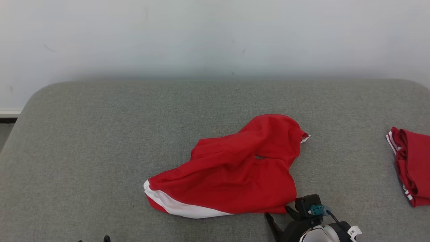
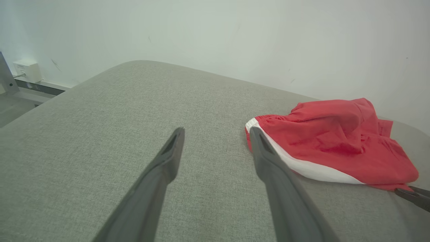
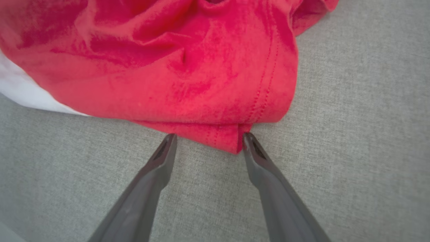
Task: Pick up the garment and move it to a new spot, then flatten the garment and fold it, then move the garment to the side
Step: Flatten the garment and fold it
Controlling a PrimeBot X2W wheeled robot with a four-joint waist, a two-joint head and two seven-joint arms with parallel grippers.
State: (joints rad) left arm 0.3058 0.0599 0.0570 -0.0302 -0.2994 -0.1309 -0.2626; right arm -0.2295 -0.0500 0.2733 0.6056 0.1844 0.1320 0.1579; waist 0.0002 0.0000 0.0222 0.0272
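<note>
Head view: second red cloth [image 1: 411, 164] well right of the garment [image 1: 231, 171]; your right gripper [image 3: 208, 136] gapes around its near hem, left gripper [image 2: 216, 130] spread off to the left, only its tips in view.

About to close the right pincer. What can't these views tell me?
- Red garment: underside and layer count, hidden by its own folds, all views.
- Right pincer: contact with the hem, too close to tell, right wrist view.
- Second red garment: cut off by right edge, head view.

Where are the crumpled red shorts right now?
In the head view the red garment lies crumpled near the middle of the grey cushion, its near corner at the open right end effector.
</note>
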